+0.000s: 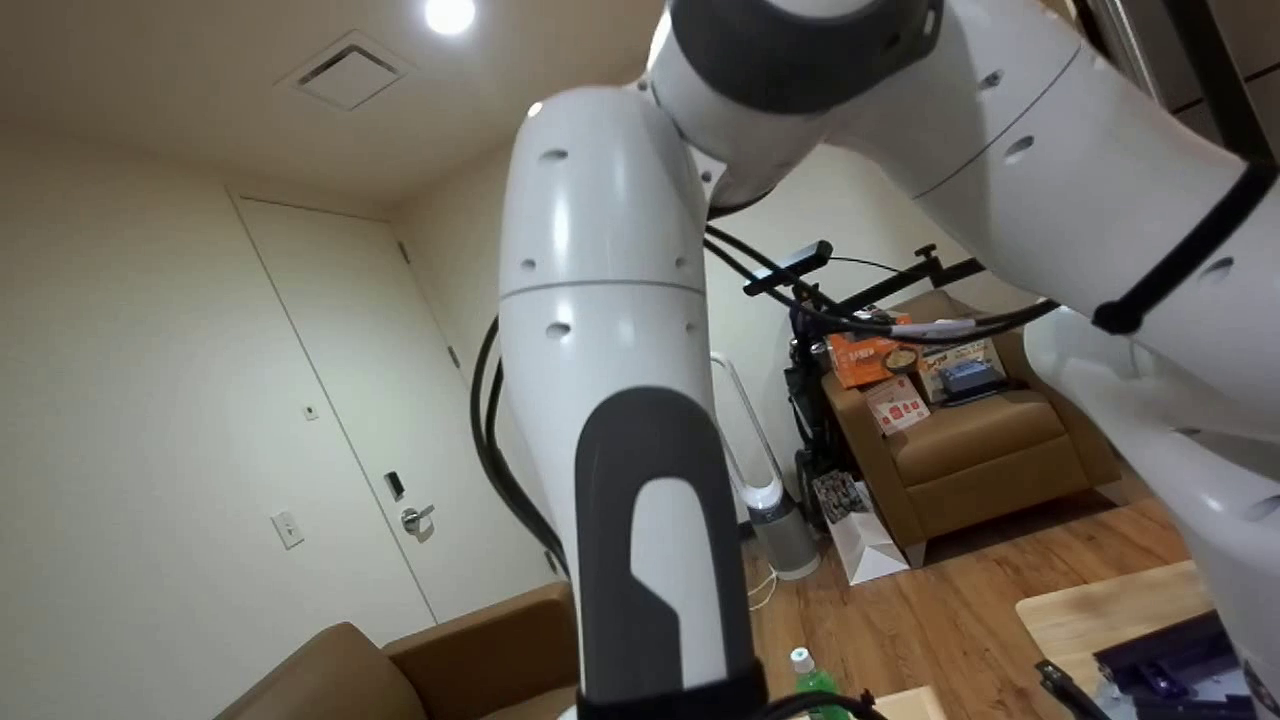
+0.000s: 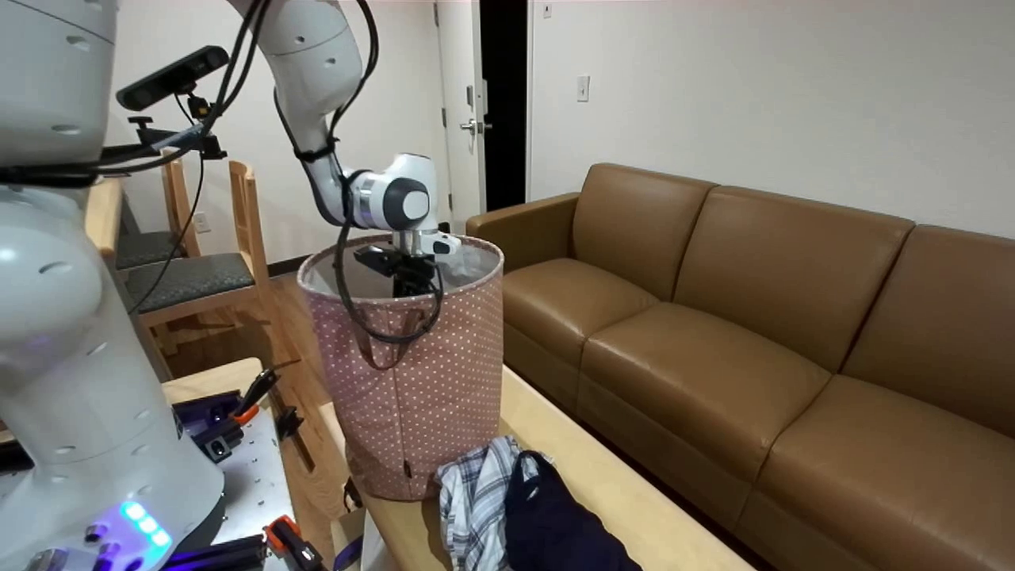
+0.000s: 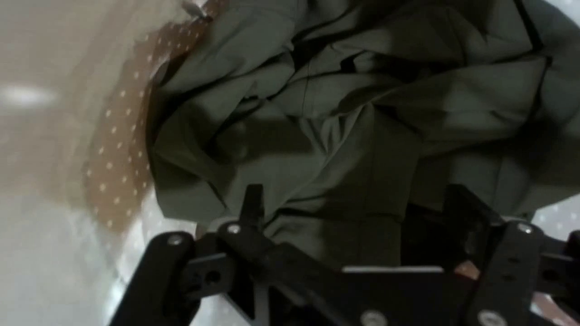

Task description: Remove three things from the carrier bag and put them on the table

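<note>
In the wrist view, the wall of the dotted laundry bag (image 3: 115,174) curved up at nine o'clock from the jaws. Next came the gripper (image 3: 355,199), its jaws spread wide. A crumpled dark green garment (image 3: 353,131) lay down in the bag, mostly at twelve o'clock from the jaws. It ran through the gap between them too, but it was hard to tell if they touched it. More dotted wall peeked out at three o'clock.

In an exterior view, the white robot arm (image 2: 79,396) stood at nine o'clock from the bag, and a wooden chair (image 2: 190,281) at ten o'clock. The bag stood up straight with its top wide open. Its round rim went all around the gripper, and the front wall hid the tips. A black cable (image 2: 396,339) hung in a loop over the front. At five o'clock from the bag lay a checked shirt (image 2: 476,507), touching a navy top (image 2: 559,523) at three o'clock from it. Both lay on a light wooden table (image 2: 634,507). Bare wood showed at three o'clock from the navy top, up to the table's long edge. Past that edge was a brown sofa (image 2: 714,341).
</note>
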